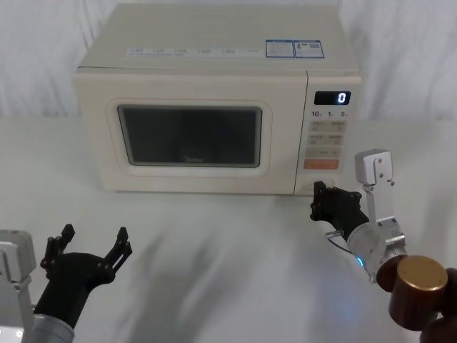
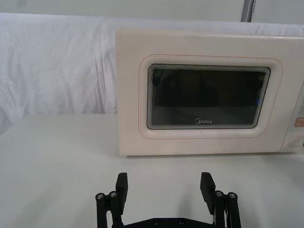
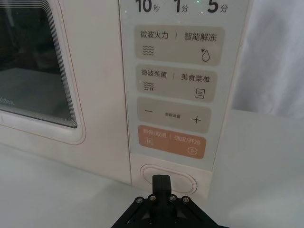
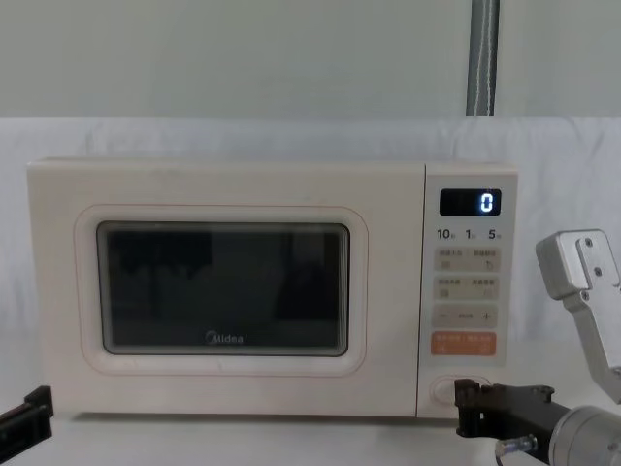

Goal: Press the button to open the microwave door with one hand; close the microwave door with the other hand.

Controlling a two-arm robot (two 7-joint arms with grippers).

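Note:
The cream microwave door (image 1: 189,136) with its dark window stands shut, flush with the body, and shows again as the door (image 2: 209,97) in the left wrist view. The wide oval button (image 3: 183,178) lies at the foot of the control panel, under the orange key. My right gripper (image 3: 161,181) is shut, its joined fingertips right at the button's middle. I cannot tell whether they touch it. From the chest, the right gripper (image 4: 464,396) meets the button (image 4: 443,388) from the right. My left gripper (image 1: 93,239) hovers open low at the front left, well short of the door.
The control panel (image 1: 328,136) carries a lit display reading 0 (image 4: 471,202), small cream keys and the orange key (image 3: 171,141). The microwave stands on a white cloth-covered table (image 1: 214,250) with a white backdrop behind. Bare table lies between the left gripper (image 2: 165,185) and the door.

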